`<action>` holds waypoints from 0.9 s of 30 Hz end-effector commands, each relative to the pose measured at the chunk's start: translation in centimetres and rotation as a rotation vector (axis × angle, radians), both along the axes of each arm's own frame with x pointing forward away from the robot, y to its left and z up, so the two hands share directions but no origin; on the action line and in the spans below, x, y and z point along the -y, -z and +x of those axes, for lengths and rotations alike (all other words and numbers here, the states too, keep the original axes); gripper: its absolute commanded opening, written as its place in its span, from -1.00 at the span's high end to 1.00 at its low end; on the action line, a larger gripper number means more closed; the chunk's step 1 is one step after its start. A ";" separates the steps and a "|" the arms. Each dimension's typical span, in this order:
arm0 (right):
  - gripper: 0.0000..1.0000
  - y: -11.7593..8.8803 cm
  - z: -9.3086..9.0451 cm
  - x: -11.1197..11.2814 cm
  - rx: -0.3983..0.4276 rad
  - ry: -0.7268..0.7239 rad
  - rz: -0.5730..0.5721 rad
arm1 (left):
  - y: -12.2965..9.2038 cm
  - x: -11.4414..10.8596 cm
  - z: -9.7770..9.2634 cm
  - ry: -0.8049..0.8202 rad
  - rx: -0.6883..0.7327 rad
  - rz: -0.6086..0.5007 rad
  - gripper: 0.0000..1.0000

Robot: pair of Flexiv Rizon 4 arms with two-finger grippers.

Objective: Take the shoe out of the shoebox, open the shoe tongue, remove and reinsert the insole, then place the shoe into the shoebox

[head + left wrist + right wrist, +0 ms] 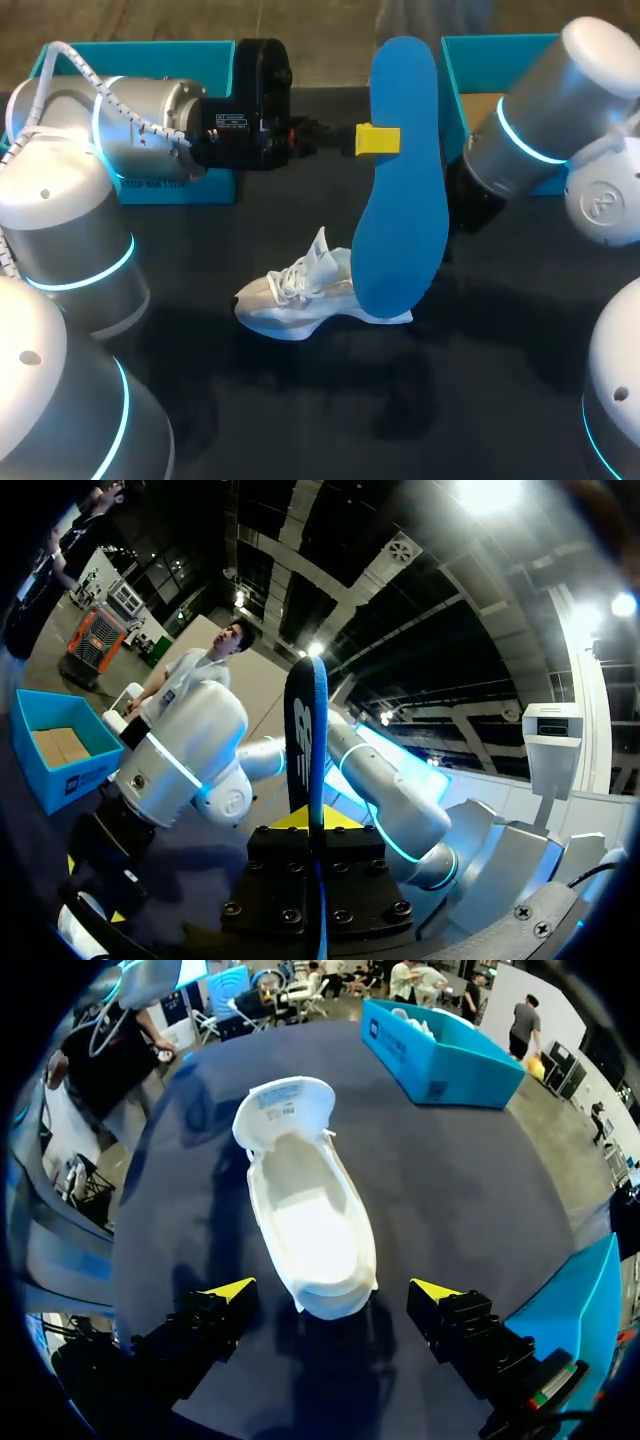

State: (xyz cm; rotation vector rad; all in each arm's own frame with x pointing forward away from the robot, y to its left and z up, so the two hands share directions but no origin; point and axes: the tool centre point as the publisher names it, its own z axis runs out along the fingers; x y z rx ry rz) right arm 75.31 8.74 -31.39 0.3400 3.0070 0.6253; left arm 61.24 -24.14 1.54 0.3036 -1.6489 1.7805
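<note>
Dark table point(500, 400) surface carries the white shoe point(290, 300) near its middle, standing free with nothing pinning it. That is the first hazard: a returning insole could shove or tip the shoe rather than slide inside. The right jaws are spread wide and hold nothing. In the right wrist view the shoe lies just ahead of them, in line with the gap between the yellow tips point(235, 1288) and touching neither. Its open mouth faces up, and what is probably the folded-back tongue is at the far end. If those jaws come down off-centre, a finger could catch the collar and crush it. At about 1 o'clock from the shoe stands the blue insole point(400, 200), gripped by the left jaws, which reach it from 9 o'clock. Only one yellow tip shows against it from above, but the left wrist view has it edge-on between the fingers, so I judge them closed on it. Held partway along its length, the long, soft insole may bend, swing or slip in the grip, and its lower end could miss the opening. Farther off sit the left shoebox point(150, 50) at 11 o'clock and the right shoebox point(480, 45) at 1 o'clock, both close enough to the arms to be knocked.
</note>
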 end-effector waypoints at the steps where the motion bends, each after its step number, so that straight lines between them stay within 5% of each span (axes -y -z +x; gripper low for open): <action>1: -1.00 0.0 0.1 -0.3 -0.010 0.002 -0.050 | 0.1 0.1 0.0 -0.002 0.000 -0.002 1.00; 27: -1.00 -2.0 1.7 -1.3 -0.051 -0.059 -0.212 | 0.1 0.1 0.0 -0.002 0.000 -0.002 1.00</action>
